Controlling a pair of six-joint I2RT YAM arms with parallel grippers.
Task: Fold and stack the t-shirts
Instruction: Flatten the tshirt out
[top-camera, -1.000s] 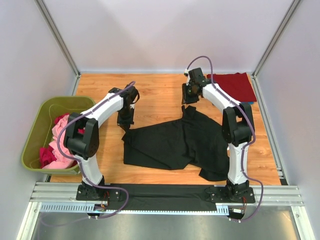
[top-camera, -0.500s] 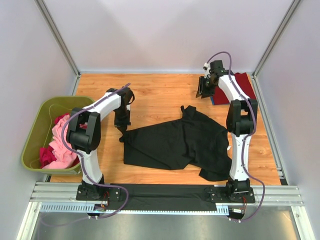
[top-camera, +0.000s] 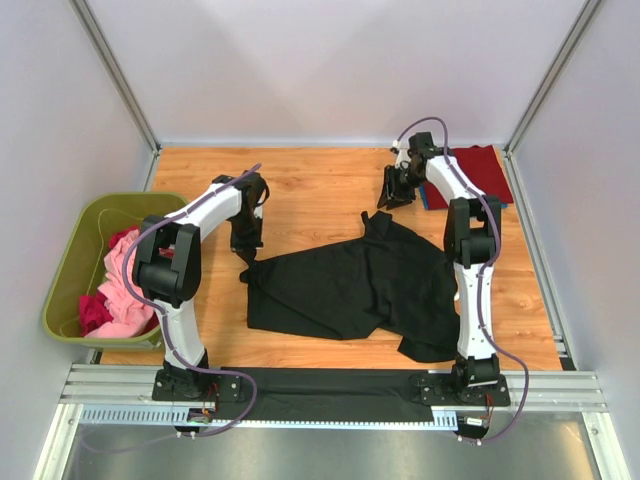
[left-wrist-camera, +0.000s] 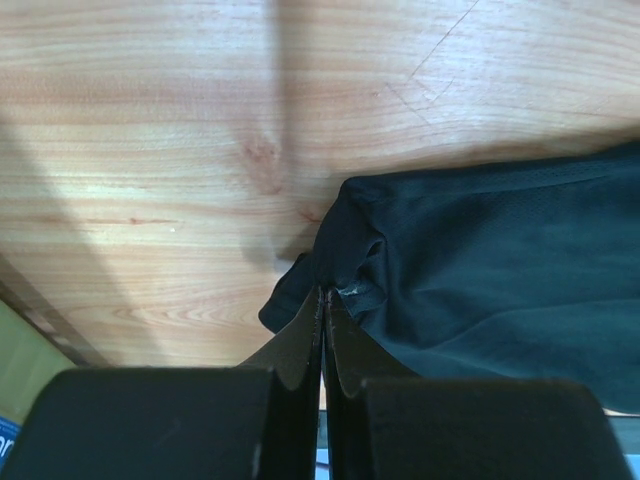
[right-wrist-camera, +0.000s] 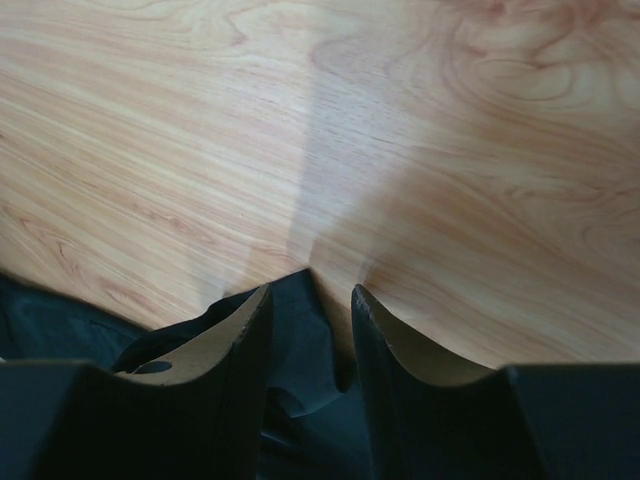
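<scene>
— One change or two since a second ago?

— One. From the left: the pink shirts (top-camera: 120, 292) sit in the bin (top-camera: 88, 228). My left hand (left-wrist-camera: 322, 300) stays clamped on the left corner of the black t-shirt (top-camera: 350, 285), which lies rumpled mid-counter (top-camera: 310, 190). My right hand (top-camera: 390, 192) swung out toward the dark red shirt (top-camera: 478, 172) and is back over the black one's far corner, fingers a narrow gap apart, holding nothing. I judge it needs a regrasp before any spreading.

— Anything hidden?

— I can't tell whether those fingers touch cloth, and the right arm covers the shirt's right edge.
</scene>
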